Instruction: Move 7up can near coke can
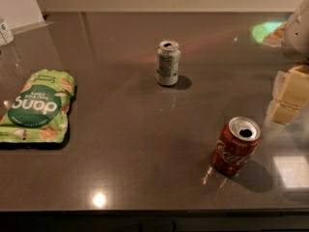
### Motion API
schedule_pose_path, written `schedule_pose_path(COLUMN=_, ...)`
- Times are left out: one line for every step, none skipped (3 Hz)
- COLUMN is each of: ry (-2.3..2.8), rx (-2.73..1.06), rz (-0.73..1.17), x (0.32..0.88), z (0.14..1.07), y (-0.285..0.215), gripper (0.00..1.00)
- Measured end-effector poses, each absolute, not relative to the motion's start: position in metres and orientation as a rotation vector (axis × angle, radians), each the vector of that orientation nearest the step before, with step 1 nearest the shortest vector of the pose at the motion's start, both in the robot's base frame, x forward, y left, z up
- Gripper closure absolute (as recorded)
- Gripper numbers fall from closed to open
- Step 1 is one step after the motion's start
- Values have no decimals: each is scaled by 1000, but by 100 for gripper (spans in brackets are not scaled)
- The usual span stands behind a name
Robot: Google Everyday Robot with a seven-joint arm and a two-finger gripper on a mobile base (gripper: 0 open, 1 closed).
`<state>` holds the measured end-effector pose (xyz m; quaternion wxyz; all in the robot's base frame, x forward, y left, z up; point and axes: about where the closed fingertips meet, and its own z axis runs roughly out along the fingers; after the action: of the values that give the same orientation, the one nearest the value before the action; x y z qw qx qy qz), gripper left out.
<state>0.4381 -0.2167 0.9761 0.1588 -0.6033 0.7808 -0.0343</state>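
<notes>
The 7up can [168, 63] is silver-grey with pale label text and stands upright at the back middle of the dark grey counter [135, 144]. The coke can [236, 145] is red with white script and an open silver top, upright at the front right. The two cans stand well apart. My gripper [288, 96] shows as pale yellow blocks at the right edge, above and to the right of the coke can and far right of the 7up can. It holds nothing that I can see. A grey arm part [297, 33] sits above it.
A green snack bag [38, 106] lies flat at the left. A small white container [5, 31] stands at the far left back. The counter's front edge [145, 210] runs along the bottom. A pale wall borders the back.
</notes>
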Motion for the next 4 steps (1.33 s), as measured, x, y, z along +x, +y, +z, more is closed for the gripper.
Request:
schedule_pose_path(ry=2231, rx=-1723, rz=-100, x=438, z=977, y=-216, gripper=0)
schedule_pose_path(ry=2230, rx=-1668, rz=-65, x=453, z=978, y=-214, gripper=0)
schedule_pose_path(ry=2226, rx=-1596, rz=-6, x=480, z=980, y=-208, gripper=0)
schedule_pose_path(ry=2208, rx=-1487, rz=76, x=518, z=978, y=-196, gripper=0)
